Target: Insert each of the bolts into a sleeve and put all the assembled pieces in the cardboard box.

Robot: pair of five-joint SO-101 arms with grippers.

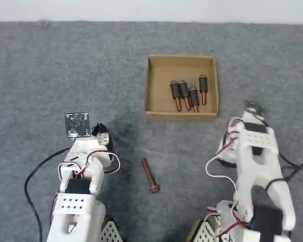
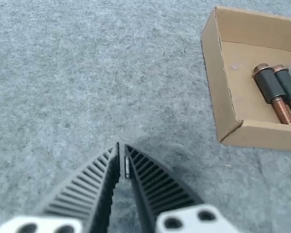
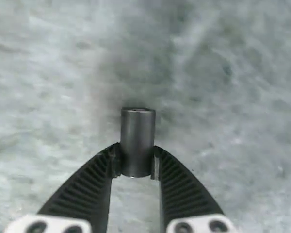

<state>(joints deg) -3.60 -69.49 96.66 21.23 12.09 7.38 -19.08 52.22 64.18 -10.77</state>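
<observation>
Pinched near its back end in the right gripper (image 3: 136, 165): a dark sleeve (image 3: 137, 133). It juts forward past the fingertips, long axis in line with the gripper's reach, open bore facing away over the grey tabletop (image 3: 48, 73). Jaws parted only by the sleeve's width, pressing on both sides. Off to the right of the cardboard box (image 1: 147, 85), near its front corner.

Loose on the tabletop between the two arms: one copper bolt (image 1: 149, 175), well apart from the sleeve. Long axis nearly front to back with a slight slant, head at the end nearer the arms, shank tip aimed roughly toward the box.

Already in the box: four bolts in sleeves (image 1: 188, 94), side by side, heads toward the far wall.

Just left of the loose bolt: the left gripper (image 2: 121, 155), pinched together on nothing.

Probably the last pairing, half begun, with the sleeve in hand and the bolt not yet lifted. Next, most likely: open the left gripper, take the bolt by its head end, raise it, and bring the shank into line with the bore before pushing home. Needs both long axes matched closely, or the tip will catch on the sleeve's rim.
</observation>
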